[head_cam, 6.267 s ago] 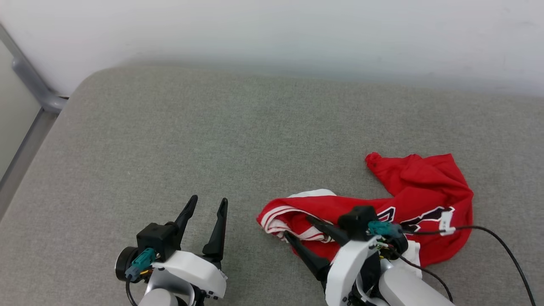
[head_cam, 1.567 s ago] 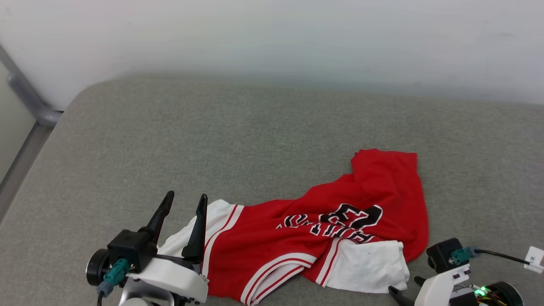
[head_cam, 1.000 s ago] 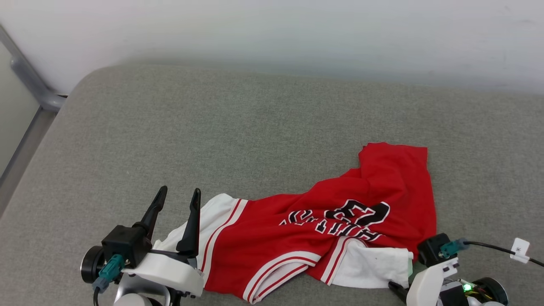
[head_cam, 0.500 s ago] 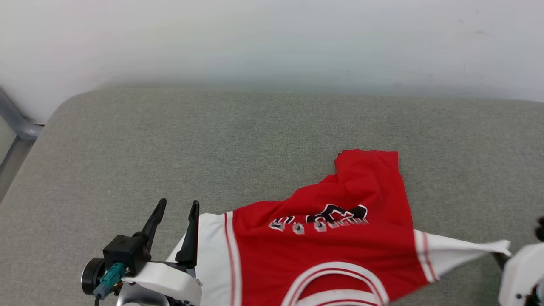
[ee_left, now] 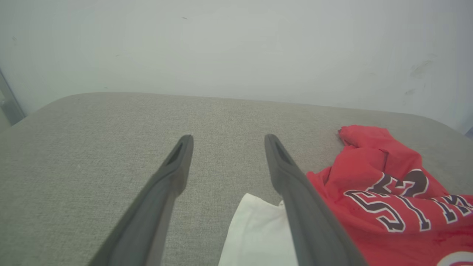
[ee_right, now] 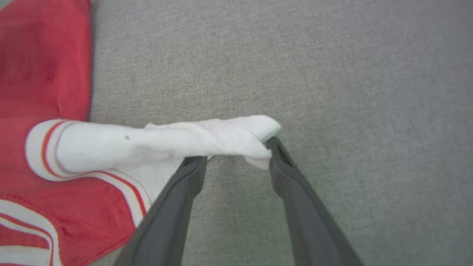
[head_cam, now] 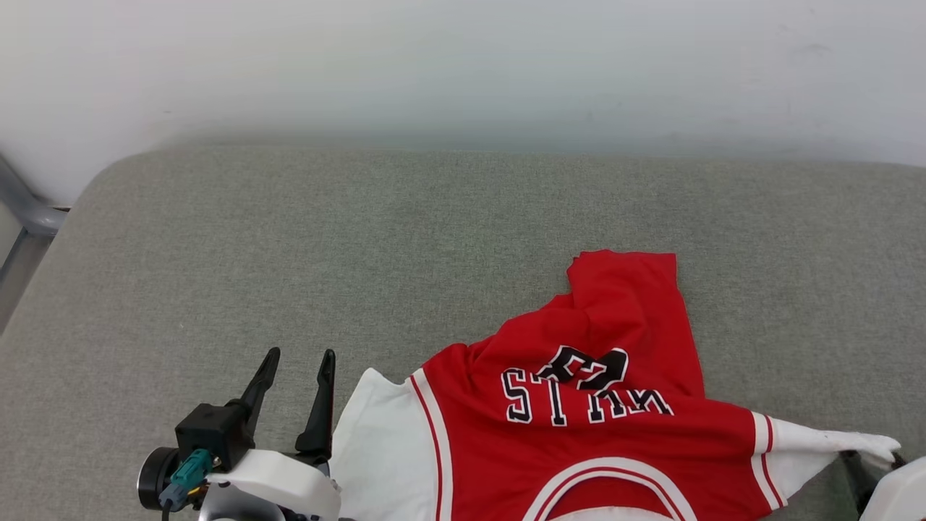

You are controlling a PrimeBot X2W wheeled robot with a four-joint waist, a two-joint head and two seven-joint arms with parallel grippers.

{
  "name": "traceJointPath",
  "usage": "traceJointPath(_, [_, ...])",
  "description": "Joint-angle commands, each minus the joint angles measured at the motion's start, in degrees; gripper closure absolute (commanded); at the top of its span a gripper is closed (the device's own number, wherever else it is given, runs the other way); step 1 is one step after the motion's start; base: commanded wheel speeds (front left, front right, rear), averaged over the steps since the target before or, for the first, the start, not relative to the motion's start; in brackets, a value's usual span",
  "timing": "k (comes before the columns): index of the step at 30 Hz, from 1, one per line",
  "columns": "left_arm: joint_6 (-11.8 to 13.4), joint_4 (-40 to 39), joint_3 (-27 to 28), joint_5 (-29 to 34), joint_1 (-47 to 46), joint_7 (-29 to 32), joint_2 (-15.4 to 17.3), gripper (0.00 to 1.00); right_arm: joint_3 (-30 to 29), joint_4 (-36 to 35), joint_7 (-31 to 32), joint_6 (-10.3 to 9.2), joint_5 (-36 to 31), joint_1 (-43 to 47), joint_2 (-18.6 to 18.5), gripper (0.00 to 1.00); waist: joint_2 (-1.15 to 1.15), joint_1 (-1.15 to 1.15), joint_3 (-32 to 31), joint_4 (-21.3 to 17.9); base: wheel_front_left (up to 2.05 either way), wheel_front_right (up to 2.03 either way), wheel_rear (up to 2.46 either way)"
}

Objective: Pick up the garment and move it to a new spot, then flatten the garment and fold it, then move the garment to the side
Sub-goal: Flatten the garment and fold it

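Observation:
The garment (head_cam: 593,427), a red jersey with black lettering facing up, lies spread on the grey cushion (head_cam: 362,253) at the lower right of the head view. Its hem end is bunched toward the wall. One white sleeve (ee_left: 258,229) lies just right of my left gripper (head_cam: 296,358), which stands open and empty. The right finger (ee_left: 292,184) of that gripper sits over the sleeve's edge. The other white sleeve (ee_right: 166,142) is stretched out to the right. Its tip drapes across the parted fingertips of my right gripper (ee_right: 235,151), which is open.
A white wall (head_cam: 463,65) runs along the cushion's far edge. A grey metal rail (head_cam: 22,210) stands past the cushion's rounded far-left corner. Bare cushion stretches left of and beyond the garment (ee_left: 388,192).
My right gripper pulled the sleeve out to the right, spreading the garment flatter, then opened its jaws. The left gripper stayed open. The head camera shifted.

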Motion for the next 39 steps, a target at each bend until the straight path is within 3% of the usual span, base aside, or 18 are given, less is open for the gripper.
traceJointPath(1, [-0.1, 0.1, 0.1, -0.2, 0.0, 0.0, 0.1, 0.0, 0.3, -0.2, -1.3, -0.04, -0.6, -0.7, 0.2, 0.0, 0.0, 0.0, -0.2, 0.1, 0.0, 0.0, 0.0])
traceJointPath(16, [1.2, 0.4, 0.2, -1.0, 2.8, 0.5, 0.8, 0.0, 7.3, -8.3, -24.8, -0.04, -7.7, 0.4, 4.5, 0.0, 0.0, 0.0, -4.2, -0.3, 0.0, 0.0, 0.0])
traceJointPath(27, [2.3, 2.0, 0.7, -2.5, 4.5, 3.4, 1.9, 0.0, 13.5, -13.9, -26.4, -0.04, -9.1, 3.8, 7.2, 0.0, 0.0, 0.0, -5.9, -2.2, 0.0, 0.0, 0.0])
traceJointPath(33, [1.2, 3.6, 0.8, -8.3, 5.1, 14.8, 3.2, 0.0, 15.0, -16.9, -24.5, -0.04, -9.0, 6.0, 7.8, 0.0, 0.0, 0.0, -5.9, -3.9, 0.0, 0.0, 0.0])
traceJointPath(39, [0.7, 4.6, -0.9, -14.8, 4.6, 33.4, 6.0, 0.0, 15.2, -18.1, -23.4, -0.04, -8.5, 6.2, 8.1, 0.0, 0.0, 0.0, -5.1, -4.7, 0.0, 0.0, 0.0])
